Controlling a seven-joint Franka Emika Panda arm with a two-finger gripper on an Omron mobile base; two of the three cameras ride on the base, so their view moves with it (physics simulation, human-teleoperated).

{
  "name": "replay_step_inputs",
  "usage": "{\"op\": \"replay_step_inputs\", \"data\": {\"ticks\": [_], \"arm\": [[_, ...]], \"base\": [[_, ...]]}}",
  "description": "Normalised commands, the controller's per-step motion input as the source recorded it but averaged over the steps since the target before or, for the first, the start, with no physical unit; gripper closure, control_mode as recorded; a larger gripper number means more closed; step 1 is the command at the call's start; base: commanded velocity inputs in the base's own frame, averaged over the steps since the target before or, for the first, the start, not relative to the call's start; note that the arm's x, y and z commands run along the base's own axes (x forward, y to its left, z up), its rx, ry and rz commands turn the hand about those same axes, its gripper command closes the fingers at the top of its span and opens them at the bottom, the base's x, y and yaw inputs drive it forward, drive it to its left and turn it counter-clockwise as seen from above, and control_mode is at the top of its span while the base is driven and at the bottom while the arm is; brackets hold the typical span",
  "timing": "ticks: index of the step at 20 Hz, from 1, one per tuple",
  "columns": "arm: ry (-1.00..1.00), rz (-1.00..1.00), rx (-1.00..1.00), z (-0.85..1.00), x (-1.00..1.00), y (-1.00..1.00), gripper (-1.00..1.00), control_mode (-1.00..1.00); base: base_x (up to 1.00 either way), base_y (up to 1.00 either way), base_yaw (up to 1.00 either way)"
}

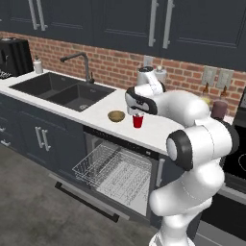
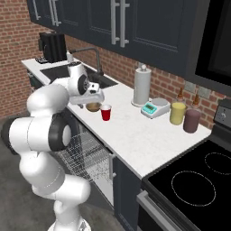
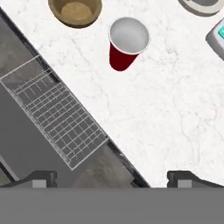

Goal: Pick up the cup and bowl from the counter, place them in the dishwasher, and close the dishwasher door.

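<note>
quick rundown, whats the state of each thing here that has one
cup: upright on the counter, empty, not held
bowl: upright on the counter beside the cup, empty
dishwasher door: dropped open
dishwasher rack: pulled out, empty
hand: open, above the counter edge, holding nothing
upper cabinet doors: shut

Cup (image 3: 126,43): red, white rim, upright, empty, standing on my worktop (image 3: 175,109) near front edge. Bowl (image 3: 75,12): olive-tan, shallow, upright, empty, just beside cup, not touching. Worktop white, faintly marbled. Dishwasher (image 1: 120,168) below front edge, open; silver wire rack (image 1: 98,163) pulled out, empty. Dishwasher door (image 1: 86,199) dropped flat, dark grey, bar handle at outer edge.
</note>
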Motion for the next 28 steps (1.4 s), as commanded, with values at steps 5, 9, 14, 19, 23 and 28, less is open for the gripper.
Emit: {"op": "replay_step_inputs", "data": {"ticks": [5, 9, 14, 19, 23, 28], "arm": [[0.07, 0.08, 0.00, -0.10, 0.62, 0.06, -1.00, -1.00], [0.07, 0.13, 0.03, -0.04, 0.36, -0.05, -1.00, -1.00], [-0.06, 0.13, 0.00, -0.28, 0.12, 0.00, -1.00, -1.00], [-0.15, 0.10, 0.00, -0.39, 0.25, 0.00, -1.00, -1.00], [-0.07, 0.06, 0.01, -0.36, 0.28, -0.05, -1.00, -1.00], [0.00, 0.08, 0.01, -0.33, 0.27, -0.03, -1.00, -1.00]], "base": [[0.00, 0.00, 0.00], [0.00, 0.00, 0.00], [0.00, 0.00, 0.00], [0.00, 0.00, 0.00], [0.00, 0.00, 0.00], [0.00, 0.00, 0.00]]}}
